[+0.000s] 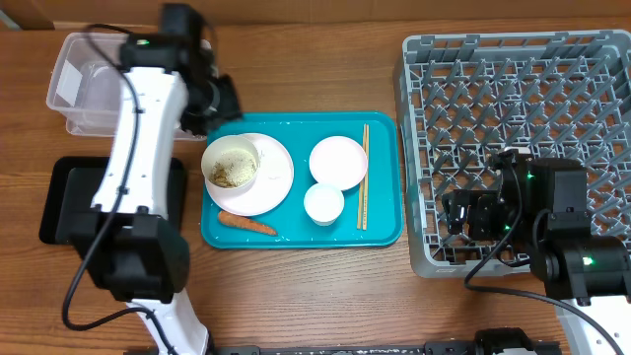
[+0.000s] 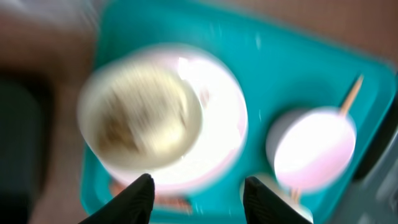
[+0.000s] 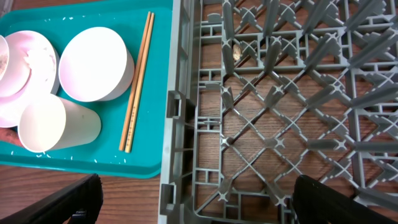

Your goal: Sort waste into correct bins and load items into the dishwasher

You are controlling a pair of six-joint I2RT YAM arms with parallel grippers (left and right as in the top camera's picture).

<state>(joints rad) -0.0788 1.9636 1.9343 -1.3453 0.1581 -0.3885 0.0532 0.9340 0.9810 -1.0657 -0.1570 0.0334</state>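
On the teal tray [image 1: 385, 232] a white bowl of rice scraps [image 1: 232, 163] sits on the round plate [image 1: 276, 177]. Beside them are an empty bowl [image 1: 338, 161], a small cup [image 1: 323, 203], chopsticks [image 1: 363, 177] and an orange carrot [image 1: 246, 224]. My left gripper [image 1: 227, 102] hovers open above the tray's back-left corner. Its blurred view shows its jaws [image 2: 205, 202], the rice bowl [image 2: 140, 118] and the empty bowl [image 2: 314, 140]. My right gripper [image 1: 461, 215] is open and empty over the front-left corner of the grey rack [image 1: 513, 99]. No wrapper or tissue shows.
The clear tub [image 1: 84, 84] stands at the back left, the black tray [image 1: 59, 197] in front of it. The right wrist view shows its jaws [image 3: 196, 205], the rack wall [image 3: 177, 106], the cup [image 3: 56, 127], the bowl [image 3: 96, 62] and the chopsticks [image 3: 138, 81].
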